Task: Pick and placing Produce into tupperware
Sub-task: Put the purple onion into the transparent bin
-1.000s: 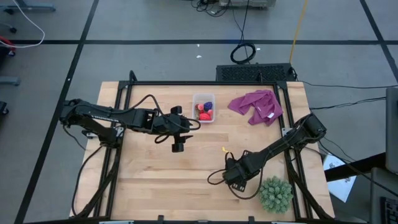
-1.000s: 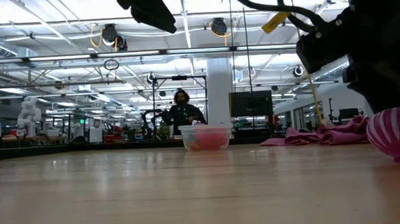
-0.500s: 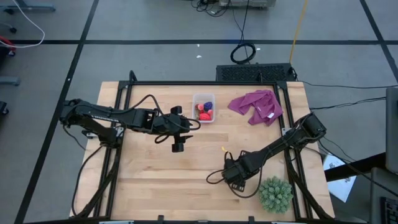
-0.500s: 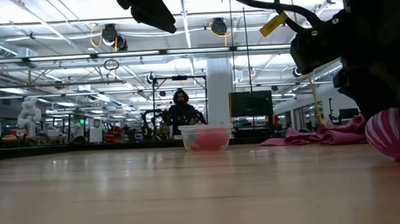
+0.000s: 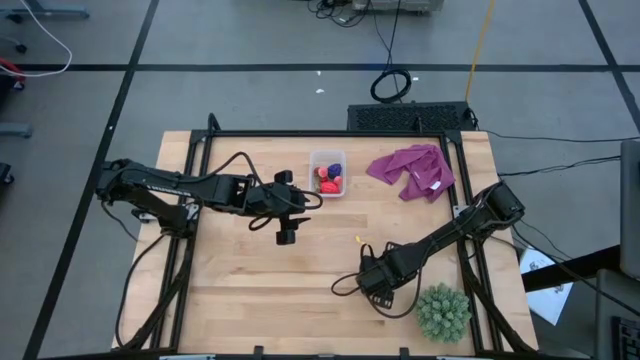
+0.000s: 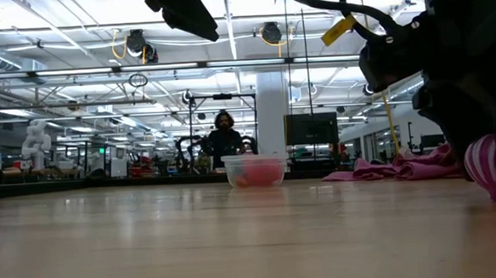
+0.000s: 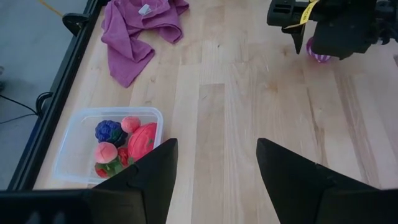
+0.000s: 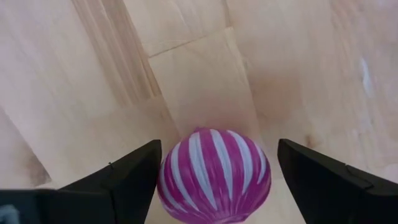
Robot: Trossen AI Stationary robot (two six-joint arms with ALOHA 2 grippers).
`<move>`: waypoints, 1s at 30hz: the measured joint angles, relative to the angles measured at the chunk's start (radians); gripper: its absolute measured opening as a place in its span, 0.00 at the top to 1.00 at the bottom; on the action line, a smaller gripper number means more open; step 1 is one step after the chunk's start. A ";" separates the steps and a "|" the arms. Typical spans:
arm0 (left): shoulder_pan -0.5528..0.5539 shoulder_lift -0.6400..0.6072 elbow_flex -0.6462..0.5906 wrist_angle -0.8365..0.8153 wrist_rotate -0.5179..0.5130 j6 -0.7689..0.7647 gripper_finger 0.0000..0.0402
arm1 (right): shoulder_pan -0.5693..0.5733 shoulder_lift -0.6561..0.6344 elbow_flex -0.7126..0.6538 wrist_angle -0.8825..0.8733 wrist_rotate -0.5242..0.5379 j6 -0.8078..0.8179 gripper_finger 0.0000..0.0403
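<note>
From high above, the bench is pale wood made of long smooth boards, with a black metal frame round it. The small clear plastic tupperware sits near the far edge, about the middle. It has round corners, and little red and blue toy produce lies inside. A soft, crumpled purple cloth lies toward the far right corner. A big green spiky ball sits close to the near right corner. The left gripper hangs over the wood, just near-left of the tupperware. The right gripper is low over the near right part of the bench, beside the spiky ball. From here its fingers cannot be made out.

The low view looks flat across the shiny wood. The tupperware looks small and far off, with pink and red shapes showing through its clear wall. The striped magenta ball peeks out at the right edge under the dark right arm. A person stands far back in the room.

The left wrist view looks down into the tupperware: a bumpy blue berry, a red strawberry and round pink pieces. The left fingers are part open with nothing between them.

The right wrist view shows the striped magenta ball up close, round and glossy with white stripes. It rests on the wood between the spread right fingers, which sit on either side and do not squeeze it.
</note>
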State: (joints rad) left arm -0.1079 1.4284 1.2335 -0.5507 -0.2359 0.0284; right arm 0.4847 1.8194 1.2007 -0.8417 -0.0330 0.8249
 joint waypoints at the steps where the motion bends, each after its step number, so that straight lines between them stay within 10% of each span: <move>1: 0.000 0.000 0.000 0.000 0.000 0.000 0.44 | 0.000 0.000 0.000 0.000 -0.008 0.000 0.22; 30: 0.000 0.000 0.000 0.000 0.000 0.001 0.44 | -0.003 0.000 -0.035 0.004 -0.047 0.019 0.37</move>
State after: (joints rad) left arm -0.1081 1.4284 1.2335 -0.5503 -0.2356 0.0292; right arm 0.4819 1.8191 1.1660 -0.8375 -0.0795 0.8444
